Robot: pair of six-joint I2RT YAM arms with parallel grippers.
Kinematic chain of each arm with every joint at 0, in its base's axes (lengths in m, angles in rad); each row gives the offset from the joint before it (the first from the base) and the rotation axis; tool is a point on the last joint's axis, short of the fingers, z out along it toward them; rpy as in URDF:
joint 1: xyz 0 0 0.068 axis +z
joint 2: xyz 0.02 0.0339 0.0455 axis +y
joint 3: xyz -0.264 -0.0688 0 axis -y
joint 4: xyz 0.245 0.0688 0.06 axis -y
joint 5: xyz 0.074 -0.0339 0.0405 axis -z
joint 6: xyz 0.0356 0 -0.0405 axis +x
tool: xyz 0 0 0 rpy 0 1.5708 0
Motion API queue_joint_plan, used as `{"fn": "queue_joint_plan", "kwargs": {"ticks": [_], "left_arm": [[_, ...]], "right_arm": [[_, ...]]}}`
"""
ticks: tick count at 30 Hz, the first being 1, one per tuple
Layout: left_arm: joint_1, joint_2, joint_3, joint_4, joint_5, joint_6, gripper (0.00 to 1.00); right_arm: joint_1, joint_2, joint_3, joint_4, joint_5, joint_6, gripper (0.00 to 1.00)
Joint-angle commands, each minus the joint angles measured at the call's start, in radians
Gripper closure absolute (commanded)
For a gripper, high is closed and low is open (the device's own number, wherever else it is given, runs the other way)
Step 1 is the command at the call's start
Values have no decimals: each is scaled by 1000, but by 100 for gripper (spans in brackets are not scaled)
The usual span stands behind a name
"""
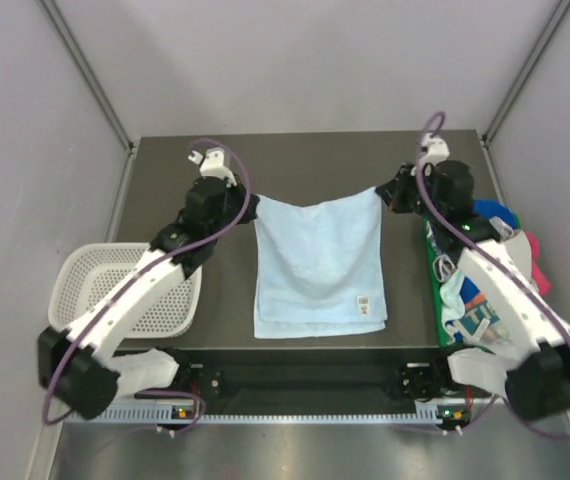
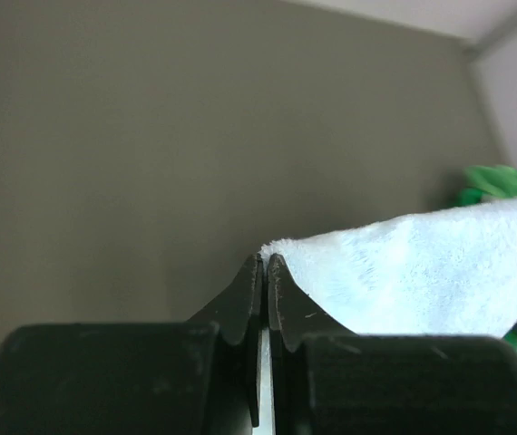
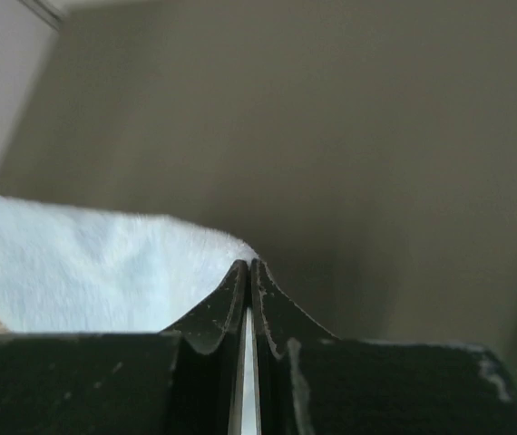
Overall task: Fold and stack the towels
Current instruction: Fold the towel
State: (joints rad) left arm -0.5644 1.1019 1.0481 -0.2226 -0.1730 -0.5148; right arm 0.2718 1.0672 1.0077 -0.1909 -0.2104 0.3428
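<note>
"So, where is the pale blue towel [image 1: 317,270]?"

"Mid-frame on the tabletop [image 1: 315,165]; my left end effector [image 1: 255,207] and right end effector [image 1: 383,193] are closed on its upper corners. I should carry both down evenly, edge tight."

BENCH SCENE: A white plastic mesh basket [image 1: 85,272] sits at eight o'clock on the dark bench [image 1: 315,165], reaching past its left edge. A green tray [image 1: 433,285] lies along the four o'clock side. Pale grey walls [image 1: 305,60] enclose three sides.
</note>
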Motion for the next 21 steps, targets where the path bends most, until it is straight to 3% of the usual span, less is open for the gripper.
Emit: {"fn": "queue_joint_plan", "kwargs": {"ticks": [1,2,4,8,14,17,18,21], "left_arm": [[164,224,-62,283,-17,-130,99],[191,289,-57,326,4,-143,100],[234,487,-7,364,-29,-154,100],[293,781,241,353,56,-177,100],[343,1030,444,342,165,-154,92],[353,1082,510,333,167,-145,79],[357,1099,538,335,167,-139,67],[359,1102,564,330,211,-122,56]], "right_arm": [[-48,233,0,235,-13,5,98],[-68,375,27,258,-23,8,99],[-88,511,92,304,-32,18,98],[-131,806,343,275,-49,18,96],[-158,1025,580,194,-47,-1,85],[-164,1074,632,194,-46,-1,70],[-166,1083,641,194,-44,-2,64],[-166,1077,660,150,-41,4,60]]}}
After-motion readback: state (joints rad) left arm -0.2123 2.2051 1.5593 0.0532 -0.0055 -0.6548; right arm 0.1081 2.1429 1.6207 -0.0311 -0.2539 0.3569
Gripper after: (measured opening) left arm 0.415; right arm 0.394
